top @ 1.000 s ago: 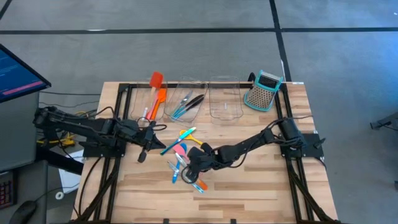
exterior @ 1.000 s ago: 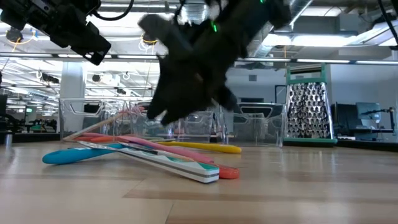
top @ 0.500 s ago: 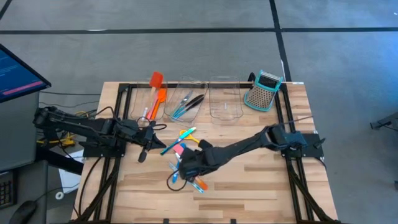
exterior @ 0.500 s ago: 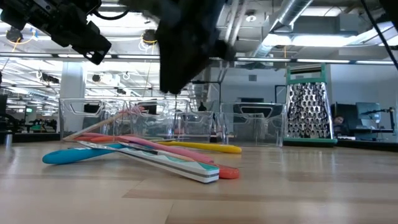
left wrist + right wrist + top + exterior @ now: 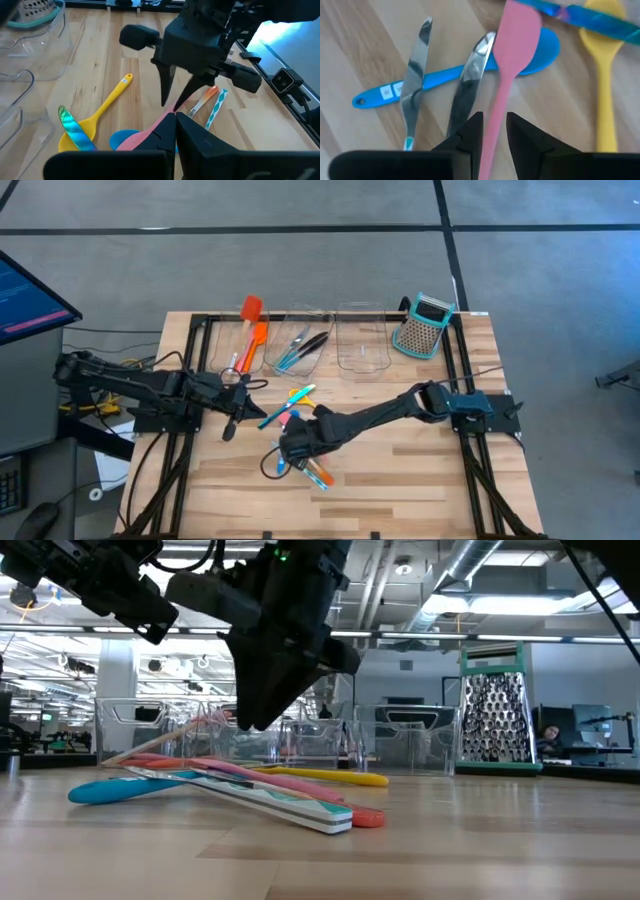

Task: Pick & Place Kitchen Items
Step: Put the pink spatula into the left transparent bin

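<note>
While hovering over utensil pile, right gripper partly open, empty, above pink spoon handle; left gripper closed, empty, beside pile.

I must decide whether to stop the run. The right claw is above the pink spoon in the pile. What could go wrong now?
1. The right claw hovers above the pink spoon's handle; gripped there, the spoon may tilt or slip.
2. The pink spoon lies across the blue spoon and beside two metal-bladed pieces; lifting may drag them.
3. The shut left claw hovers nearby; collision is possible.
</note>
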You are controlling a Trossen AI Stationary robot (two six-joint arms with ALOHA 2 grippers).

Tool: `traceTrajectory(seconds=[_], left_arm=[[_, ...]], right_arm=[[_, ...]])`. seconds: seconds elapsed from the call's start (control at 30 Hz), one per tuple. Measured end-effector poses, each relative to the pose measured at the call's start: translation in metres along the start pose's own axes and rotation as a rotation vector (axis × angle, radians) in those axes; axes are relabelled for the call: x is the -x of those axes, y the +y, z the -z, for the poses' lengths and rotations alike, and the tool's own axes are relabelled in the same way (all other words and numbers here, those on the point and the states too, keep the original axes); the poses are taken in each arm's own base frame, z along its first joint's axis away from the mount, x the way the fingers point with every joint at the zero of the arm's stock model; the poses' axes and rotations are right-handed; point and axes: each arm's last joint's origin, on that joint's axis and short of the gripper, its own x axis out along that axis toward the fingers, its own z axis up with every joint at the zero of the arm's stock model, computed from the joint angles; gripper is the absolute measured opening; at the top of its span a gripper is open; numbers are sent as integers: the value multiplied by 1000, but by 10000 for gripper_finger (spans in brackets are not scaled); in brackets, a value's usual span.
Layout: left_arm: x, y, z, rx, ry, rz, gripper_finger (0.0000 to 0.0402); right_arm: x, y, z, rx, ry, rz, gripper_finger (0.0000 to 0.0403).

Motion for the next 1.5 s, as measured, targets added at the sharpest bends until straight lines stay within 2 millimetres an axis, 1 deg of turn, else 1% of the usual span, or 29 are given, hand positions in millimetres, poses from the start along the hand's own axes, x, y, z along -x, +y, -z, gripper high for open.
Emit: traceTrajectory(seconds=[0.07,0.2,0.3,0.53,0.63,0.77,0.93,1.07,1.2,1.4,1.43,1.5], left_arm=[[0,0,0,0,1,0,2],[0,0,0,0,2,0,2],[0,0,0,0,2,0,2],[0,0,0,0,2,0,2],[0,0,0,0,2,0,2],[0,0,0,0,2,0,2],[0,0,0,0,2,0,2],[0,0,0,1,2,0,2],[0,0,0,0,2,0,2],[0,0,0,1,2,0,2],[0,0,0,0,2,0,2],[0,0,0,1,2,0,2]], right_arm=[[-3,-2,-1,-5,28,-19,85],[-20,-5,3,0,74,13,109],[-23,-7,-1,-30,61,4,135],[-26,-8,-1,-38,68,10,183],[-26,-8,-1,-36,69,10,193],[-36,-8,3,-27,86,23,194],[-46,-7,4,-29,87,31,176],[-49,-7,4,-15,84,27,151],[-49,-8,4,-14,88,27,110],[-49,-8,4,-14,90,29,31],[-49,-8,4,-14,90,30,21],[-49,-8,4,-9,90,33,19]])
